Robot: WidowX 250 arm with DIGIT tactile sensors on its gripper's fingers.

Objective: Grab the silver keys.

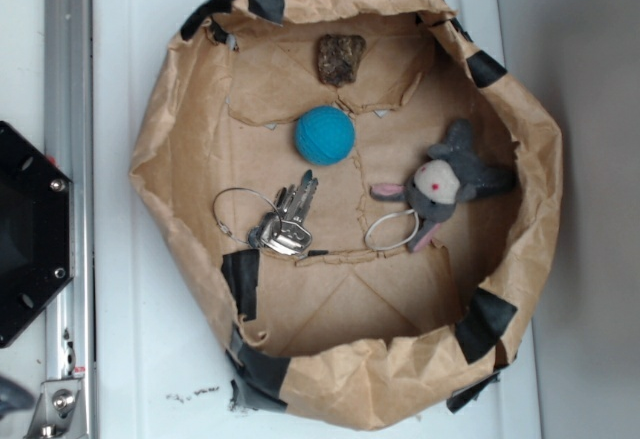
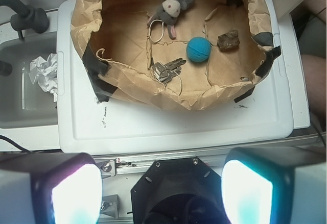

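— Where's the bunch of shiny silver metal keys (image 1: 285, 227)?
— On the floor of the crumpled brown paper bowl (image 1: 180, 139), near its left wall, just below the round blue ball (image 1: 324, 135).
— And the gripper (image 2: 162, 191)?
— Jaws spread wide, holding nothing, well apart from the keys, back over the white counter's (image 2: 168, 127) edge.

Silver keys (image 1: 283, 225) lie in paper bin (image 1: 170, 109) below blue ball (image 1: 324, 135)

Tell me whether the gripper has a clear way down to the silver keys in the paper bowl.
Probably yes. The silver keys lie uncovered on the floor of the paper bowl, apart from the blue ball and plush toy. The open gripper is outside the bowl, so it must clear the crumpled wall first.
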